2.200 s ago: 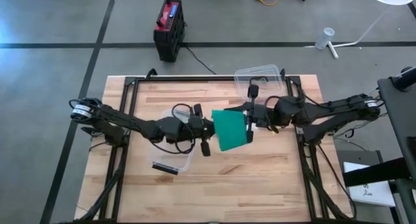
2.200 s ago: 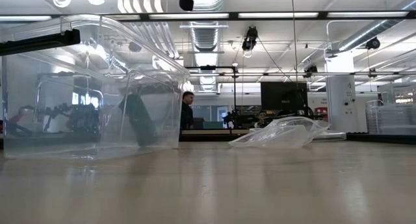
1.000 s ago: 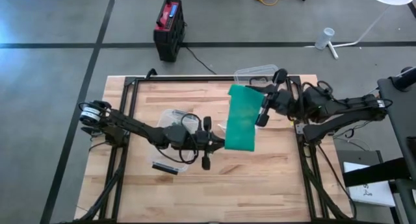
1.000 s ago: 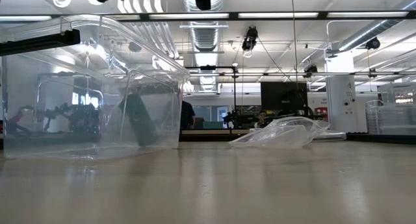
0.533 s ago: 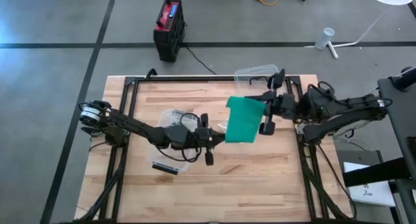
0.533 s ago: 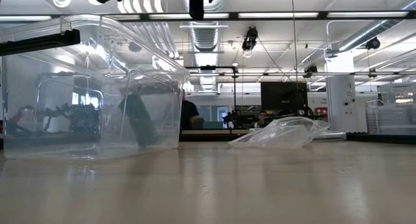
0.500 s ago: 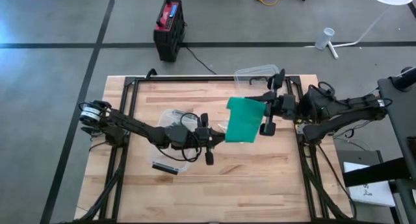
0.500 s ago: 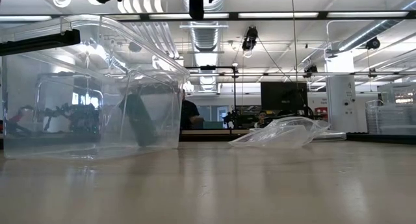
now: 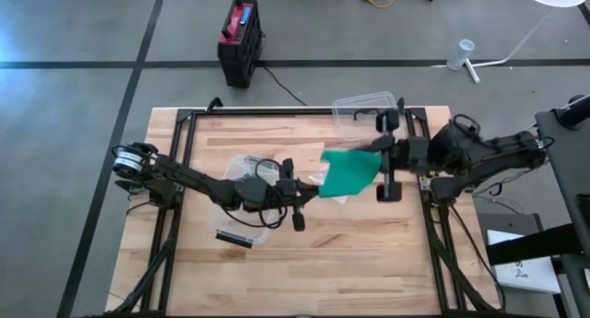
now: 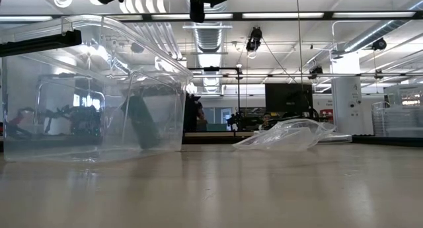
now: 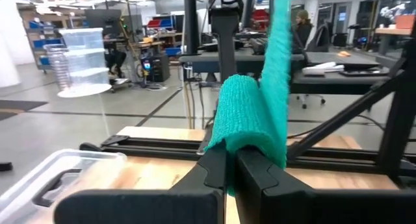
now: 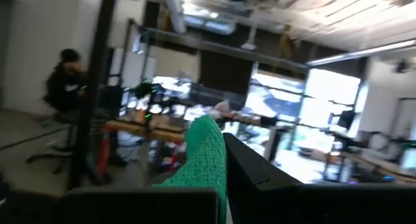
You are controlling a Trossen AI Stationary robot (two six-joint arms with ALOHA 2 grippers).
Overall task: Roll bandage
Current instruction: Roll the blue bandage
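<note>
Green bandage (image 9: 349, 173) stretches midair, pinched between left gripper (image 9: 297, 195) and right gripper (image 9: 385, 161).

The bandage (image 9: 348, 173) hangs above the table's (image 9: 369, 263) middle, between the left gripper (image 9: 297, 194) and the right gripper (image 9: 387, 159). A clear lid lies at the far edge; a plastic bin (image 9: 247, 203) lies left of centre.

The near half of the wooden table (image 9: 304, 272) lies bare, giving open passage. Toward the left, a clear tub (image 9: 247, 203) sits under the left arm. At the far edge a clear lid (image 9: 364, 111) blocks the way, and a crumpled plastic bag (image 10: 287, 135) lies near the middle.
</note>
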